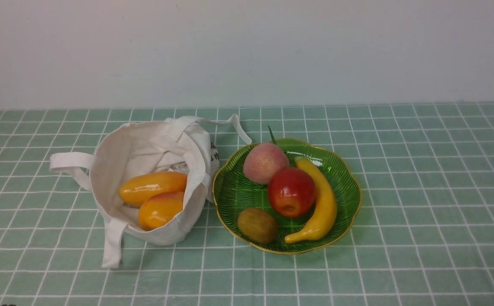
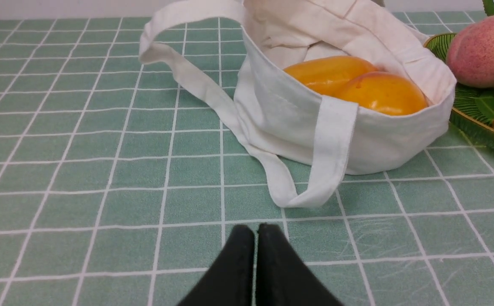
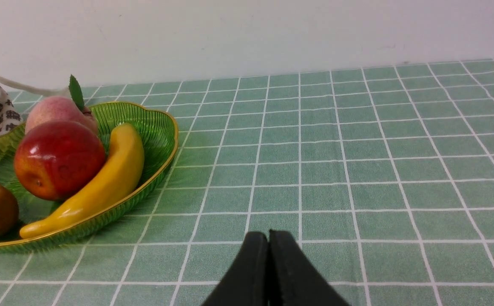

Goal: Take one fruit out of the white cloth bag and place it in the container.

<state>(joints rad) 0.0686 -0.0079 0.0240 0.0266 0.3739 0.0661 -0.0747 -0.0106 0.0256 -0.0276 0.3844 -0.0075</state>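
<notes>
The red apple (image 1: 291, 192) lies in the green glass dish (image 1: 345, 170), right of the white cloth bag (image 1: 145, 144). The right wrist view shows the same apple (image 3: 58, 159) in the dish (image 3: 162, 131). Two orange-yellow mangoes (image 1: 153, 187) rest inside the bag, and they show again as mangoes (image 2: 357, 85) in the bag (image 2: 383, 140) in the left wrist view. My left gripper (image 2: 255, 231) is shut and empty, low over the cloth in front of the bag's strap. My right gripper (image 3: 268, 238) is shut and empty, off to the dish's side. Neither arm appears in the front view.
The dish also holds a pink peach (image 1: 265, 162), a yellow banana (image 1: 321, 204) and a brown kiwi (image 1: 257, 225). A green checked tablecloth (image 1: 421, 212) covers the table. A pale wall (image 1: 247, 51) stands behind. Bag straps (image 1: 113, 246) trail onto the cloth.
</notes>
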